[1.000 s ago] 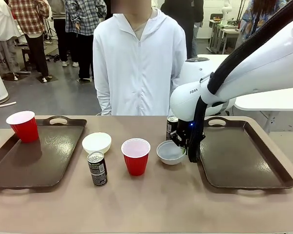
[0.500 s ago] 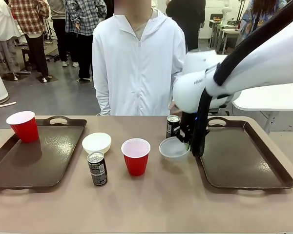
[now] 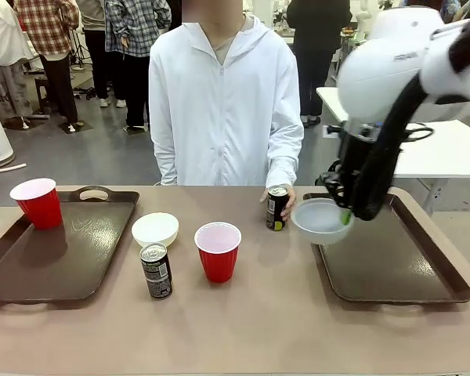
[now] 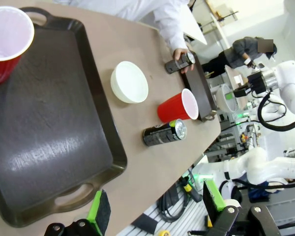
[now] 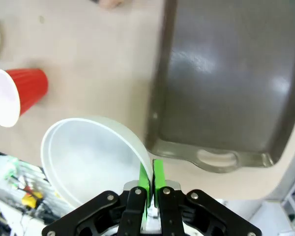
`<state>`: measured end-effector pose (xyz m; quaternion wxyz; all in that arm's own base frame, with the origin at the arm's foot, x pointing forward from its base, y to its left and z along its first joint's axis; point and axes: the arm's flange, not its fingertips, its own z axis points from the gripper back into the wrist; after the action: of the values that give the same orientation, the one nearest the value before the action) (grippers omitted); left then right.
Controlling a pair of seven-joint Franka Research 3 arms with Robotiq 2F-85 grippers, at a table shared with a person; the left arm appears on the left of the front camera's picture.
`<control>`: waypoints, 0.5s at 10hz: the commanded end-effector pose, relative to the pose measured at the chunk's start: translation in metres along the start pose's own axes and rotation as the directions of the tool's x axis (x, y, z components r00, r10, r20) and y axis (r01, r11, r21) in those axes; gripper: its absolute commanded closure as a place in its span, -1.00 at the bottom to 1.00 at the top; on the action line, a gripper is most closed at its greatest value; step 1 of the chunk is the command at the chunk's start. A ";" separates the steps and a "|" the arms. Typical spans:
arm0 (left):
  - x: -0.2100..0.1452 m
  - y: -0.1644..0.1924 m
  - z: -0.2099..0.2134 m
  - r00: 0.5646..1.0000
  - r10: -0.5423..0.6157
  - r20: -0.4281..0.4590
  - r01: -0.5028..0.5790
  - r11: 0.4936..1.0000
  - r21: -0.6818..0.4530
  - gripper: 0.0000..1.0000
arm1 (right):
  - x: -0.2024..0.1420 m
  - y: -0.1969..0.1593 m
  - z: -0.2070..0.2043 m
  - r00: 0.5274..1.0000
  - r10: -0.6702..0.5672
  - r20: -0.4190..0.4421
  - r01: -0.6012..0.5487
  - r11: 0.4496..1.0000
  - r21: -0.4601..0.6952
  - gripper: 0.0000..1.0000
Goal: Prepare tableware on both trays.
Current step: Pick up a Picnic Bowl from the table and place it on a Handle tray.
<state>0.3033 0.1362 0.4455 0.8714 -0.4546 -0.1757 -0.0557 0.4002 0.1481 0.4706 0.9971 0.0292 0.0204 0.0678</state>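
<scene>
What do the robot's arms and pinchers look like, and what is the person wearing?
The right arm is chunky, rounded and glossy white, with grey lettering and a thick black cable running down it. The right gripper and left gripper are black with bright green pads. The person wears a white zip-up hooded jacket with long sleeves.

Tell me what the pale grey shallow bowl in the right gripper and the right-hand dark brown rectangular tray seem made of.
Pale grey shallow bowl: probably thin plastic, matte; its thin rim sits pinched in the right gripper. Right-hand dark brown rectangular tray: likely moulded plastic, semi-gloss; light glares off its floor; rim and handle cut-out look one piece.
</scene>
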 end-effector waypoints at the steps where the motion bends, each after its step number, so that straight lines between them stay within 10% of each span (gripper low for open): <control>1: -0.001 0.000 0.001 1.000 -0.003 0.007 0.003 1.000 -0.011 -1.00 | -0.004 -0.053 -0.021 0.998 0.009 -0.057 -0.007 0.999 0.036 1.00; 5: -0.001 0.000 0.001 1.000 -0.003 0.007 0.003 1.000 -0.011 -1.00 | 0.012 -0.132 -0.047 0.989 -0.139 -0.040 0.142 0.988 0.062 1.00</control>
<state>0.3033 0.1362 0.4455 0.8715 -0.4543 -0.1757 -0.0556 0.4159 0.0213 0.4209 0.9970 0.0545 0.0541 0.0139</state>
